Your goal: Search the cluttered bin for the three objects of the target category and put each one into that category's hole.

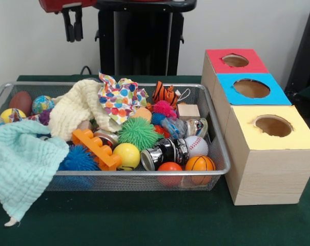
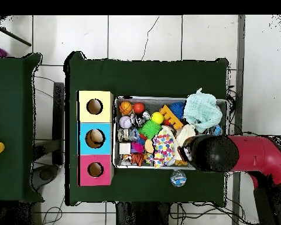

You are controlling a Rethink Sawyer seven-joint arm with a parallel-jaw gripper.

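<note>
My gripper (image 1: 73,24) hangs high above the far left end of the wire mesh bin (image 1: 216,128), closed and empty. In the overhead view my red arm (image 2: 251,155) covers that end of the bin (image 2: 172,98), hiding the gripper. The bin is heaped with balls: a baseball (image 1: 197,145), a basketball (image 1: 200,164), a yellow ball (image 1: 126,155) and a green spiky ball (image 1: 138,132). Mint (image 1: 21,164), cream (image 1: 75,107) and polka-dot (image 1: 119,97) cloths cover part of the heap. Beside the bin stand a red box (image 1: 247,69), a blue box (image 1: 275,95) and a yellow box (image 1: 298,138), each with a round hole on top.
A toy tiger (image 1: 165,94), a wooden cube (image 1: 188,111), an orange block (image 1: 96,148) and shiny cans (image 1: 165,152) also lie in the bin. The mint cloth hangs over the bin's front left rim. A small crumpled piece of clear plastic rests on the table outside the bin.
</note>
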